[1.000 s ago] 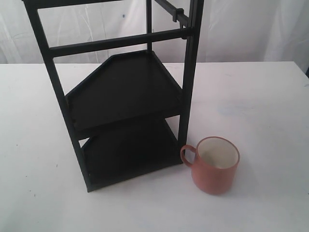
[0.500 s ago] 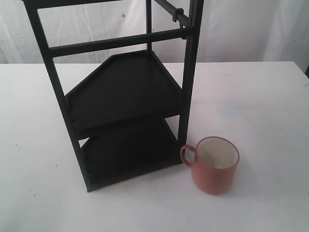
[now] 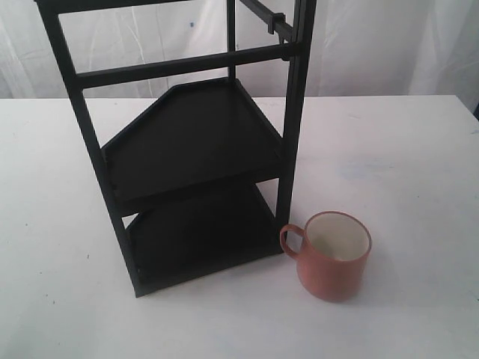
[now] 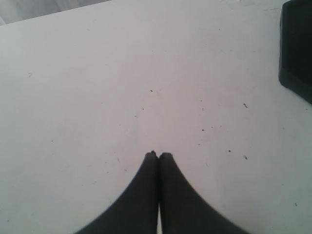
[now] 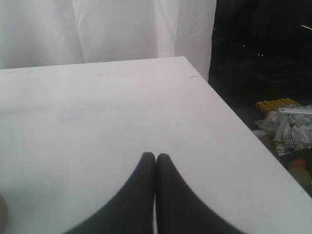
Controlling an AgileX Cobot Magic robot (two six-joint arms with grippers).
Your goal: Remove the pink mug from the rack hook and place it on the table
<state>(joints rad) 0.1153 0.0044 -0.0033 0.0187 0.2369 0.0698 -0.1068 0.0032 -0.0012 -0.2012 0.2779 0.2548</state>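
Note:
The pink mug [image 3: 333, 258] stands upright on the white table [image 3: 419, 149], its handle turned toward the front right post of the black rack [image 3: 187, 149]. It hangs from nothing. A short black peg [image 3: 262, 13] sticks out near the rack's top and is bare. Neither gripper shows in the exterior view. In the left wrist view my left gripper [image 4: 158, 154] is shut and empty above speckled tabletop [image 4: 97, 97], with a rack corner [image 4: 297, 48] to one side. My right gripper [image 5: 155, 156] is shut and empty over bare table [image 5: 97, 112].
The rack's two angular shelves [image 3: 191, 138] hold nothing. In the right wrist view the table's edge [image 5: 229, 117] runs close by, with dark floor and clutter [image 5: 287, 122] beyond it. A white curtain [image 5: 97, 29] hangs behind the table.

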